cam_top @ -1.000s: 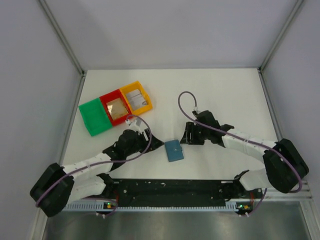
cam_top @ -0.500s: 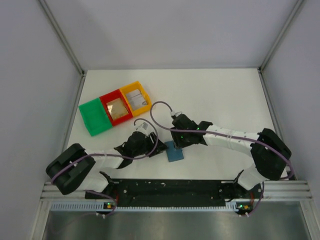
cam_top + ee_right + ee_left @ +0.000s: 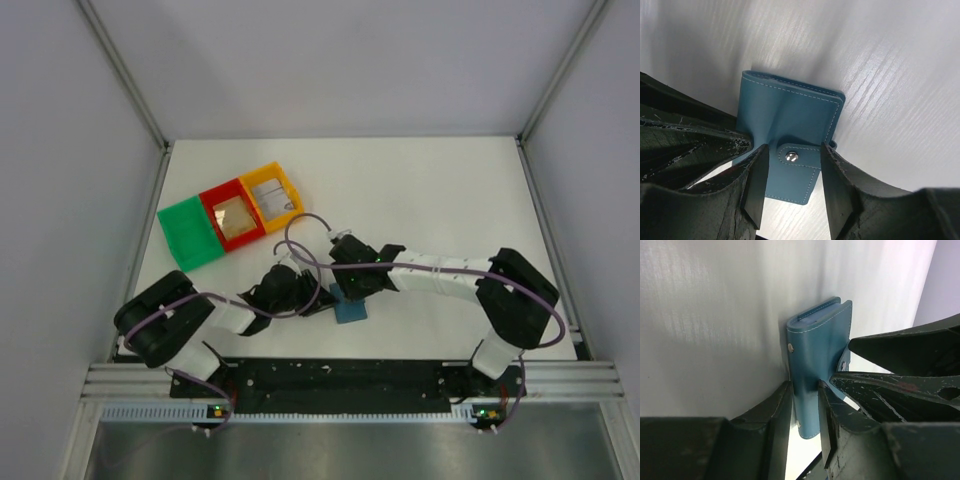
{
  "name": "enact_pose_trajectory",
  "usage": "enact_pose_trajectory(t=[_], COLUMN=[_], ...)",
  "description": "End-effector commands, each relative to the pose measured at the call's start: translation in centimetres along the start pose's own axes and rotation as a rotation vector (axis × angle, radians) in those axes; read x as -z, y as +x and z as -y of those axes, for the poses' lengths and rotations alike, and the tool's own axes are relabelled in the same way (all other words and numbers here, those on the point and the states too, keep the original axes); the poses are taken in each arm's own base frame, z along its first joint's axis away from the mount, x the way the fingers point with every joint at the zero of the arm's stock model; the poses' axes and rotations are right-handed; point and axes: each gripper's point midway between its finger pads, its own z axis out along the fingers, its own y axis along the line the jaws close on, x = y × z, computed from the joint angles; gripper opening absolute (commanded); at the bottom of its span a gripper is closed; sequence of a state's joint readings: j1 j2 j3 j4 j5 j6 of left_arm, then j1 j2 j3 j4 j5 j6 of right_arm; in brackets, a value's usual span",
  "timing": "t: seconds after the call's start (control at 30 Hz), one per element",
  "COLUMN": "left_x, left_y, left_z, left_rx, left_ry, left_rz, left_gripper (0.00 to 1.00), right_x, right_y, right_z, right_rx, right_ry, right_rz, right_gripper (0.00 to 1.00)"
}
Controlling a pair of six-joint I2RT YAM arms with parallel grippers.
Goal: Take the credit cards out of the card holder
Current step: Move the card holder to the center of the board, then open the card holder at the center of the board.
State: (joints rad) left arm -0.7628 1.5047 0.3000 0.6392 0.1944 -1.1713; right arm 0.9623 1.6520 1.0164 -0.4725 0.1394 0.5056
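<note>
The card holder lies closed on the table, pinched edgewise by the left claw, straddled by the spread right claw.

Even, diffuse overhead light; soft shadows beneath both arms. Wrist views: glare streaks on the surface, blurred near foreground.

White arm links, blk joints, purple cables, scuffed blk fingers.

Blue card holder with pale stitching; green, red, yellow trays.
</note>
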Motion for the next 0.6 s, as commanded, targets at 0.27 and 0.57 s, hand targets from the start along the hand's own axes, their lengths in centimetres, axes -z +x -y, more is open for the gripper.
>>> enact_pose_trajectory(t=[0.27, 0.57], left_x=[-0.5, -0.2], left_y=[0.5, 0.1], left_z=[-1.4, -2.2], left_rx=[0.007, -0.005], left_ry=[-0.053, -0.098], left_rz=[-0.007, 0.013], left_gripper=[0.24, 0.18], right_x=[-0.4, 0.6], right_y=[1.2, 0.6], right_z=[1.9, 3.1], right_rx=[0.052, 0.052], right_ry=[0.157, 0.218], right_rz=[-0.045, -0.012], right_gripper=[0.42, 0.06])
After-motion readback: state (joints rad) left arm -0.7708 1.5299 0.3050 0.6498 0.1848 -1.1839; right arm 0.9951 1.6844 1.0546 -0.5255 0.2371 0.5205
